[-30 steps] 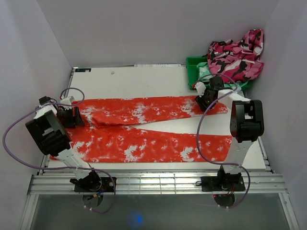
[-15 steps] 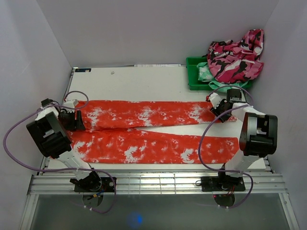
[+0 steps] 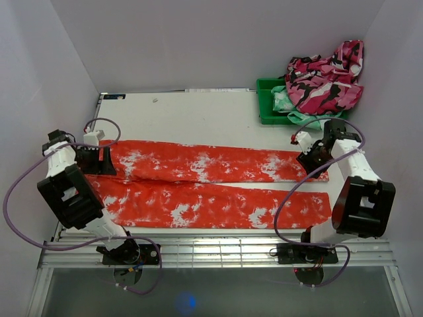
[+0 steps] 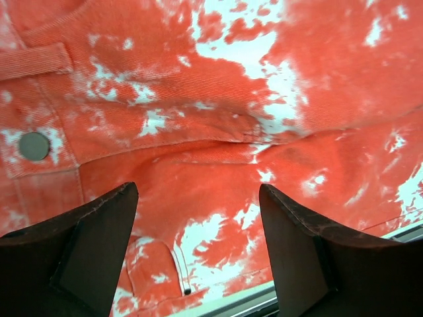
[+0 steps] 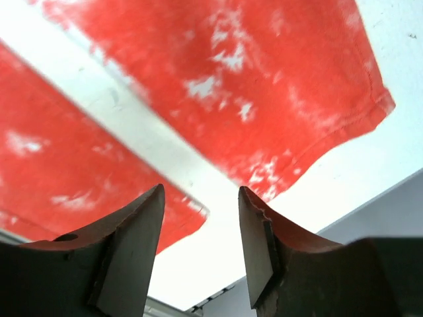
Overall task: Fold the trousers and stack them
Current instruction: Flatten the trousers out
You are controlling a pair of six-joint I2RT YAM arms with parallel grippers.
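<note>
The red-orange, white-speckled trousers [image 3: 211, 181] lie flat across the table with both legs side by side, the waist at the left and the hems at the right. My left gripper [image 3: 104, 160] is open and low over the waist. In the left wrist view my left gripper [image 4: 198, 257] has cloth between the fingers but holds nothing; a metal button [image 4: 33, 145] shows on the trousers [image 4: 218, 99]. My right gripper [image 3: 309, 158] is open and empty over the far leg's hem. In the right wrist view my right gripper [image 5: 201, 254] hovers above the bare table, with both hems [image 5: 264, 99] below it.
A green bin [image 3: 266, 99] stands at the back right. It holds a mint-green garment [image 3: 283, 102] and a pink, black and white camouflage garment [image 3: 325, 79]. Grey walls close in on the left, back and right. A metal rail [image 3: 211, 251] runs along the near edge.
The far leg, already straight before, is now drawn closer to the near leg. My right gripper moved right and nearer. My left gripper rose slightly.
</note>
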